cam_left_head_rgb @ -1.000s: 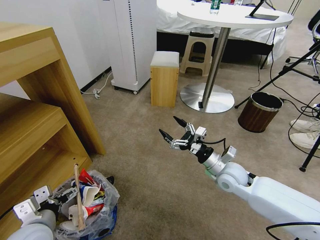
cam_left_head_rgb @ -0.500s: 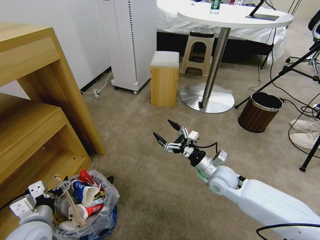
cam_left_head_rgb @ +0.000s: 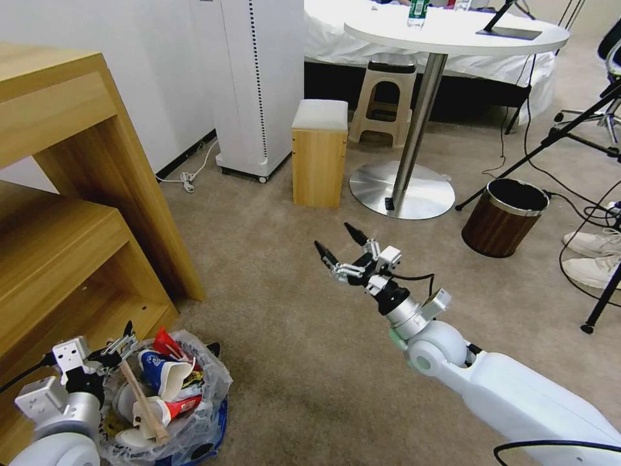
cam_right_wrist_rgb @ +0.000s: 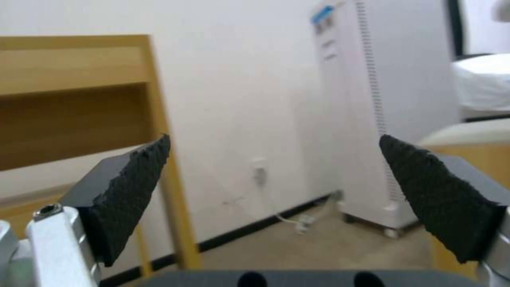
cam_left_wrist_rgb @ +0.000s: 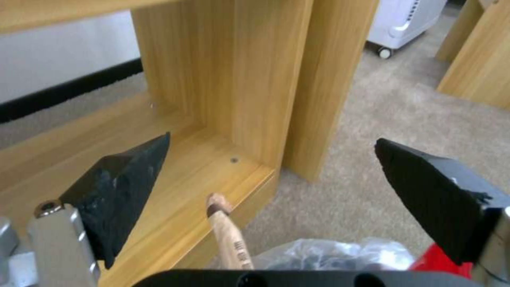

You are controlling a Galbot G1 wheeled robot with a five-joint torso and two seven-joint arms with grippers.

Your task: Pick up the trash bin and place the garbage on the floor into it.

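Head view: I see the trash bin (cam_left_head_rgb: 169,404) on the floor (cam_left_head_rgb: 291,336) beside the wooden shelf (cam_left_head_rgb: 71,213), stuffed with garbage (cam_left_head_rgb: 165,382) including a wooden stick (cam_left_head_rgb: 141,402); no litter lies on the carpet in sight, so I judge the collecting nearly or fully done. My left gripper (cam_left_head_rgb: 123,341) hangs spread and empty at the bin's rim, and my right gripper (cam_left_head_rgb: 336,244) is spread in mid-air, holding nothing. Left wrist view: the jaws stand wide above the stick's tip; right wrist view: the jaws stand wide, and I can read no writing anywhere.
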